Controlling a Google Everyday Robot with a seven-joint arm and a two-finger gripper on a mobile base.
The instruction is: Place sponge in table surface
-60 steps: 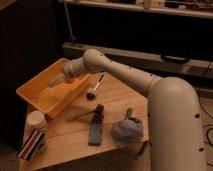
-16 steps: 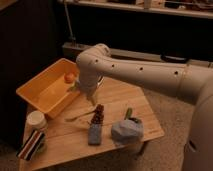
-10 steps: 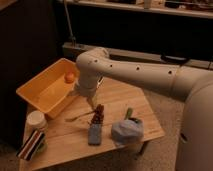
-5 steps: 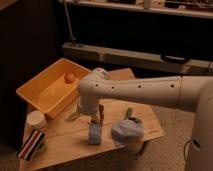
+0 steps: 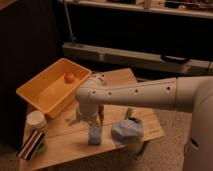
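Observation:
A small blue-grey sponge (image 5: 94,135) lies on the wooden table (image 5: 65,145), near its front middle. My gripper (image 5: 95,119) hangs from the white arm (image 5: 145,94) and points down, over the sponge. I cannot tell whether the gripper and the sponge touch.
A yellow bin (image 5: 52,90) with an orange ball (image 5: 69,77) in it stands at the table's back left. A white cup (image 5: 36,120) and a striped packet (image 5: 31,145) are at the front left. A crumpled blue-grey bag (image 5: 128,131) and a green item (image 5: 128,113) lie right of the sponge.
The arm has swung away from the bin and come down lower over the table. The gripper is now over the sponge. The sponge has stayed where it was.

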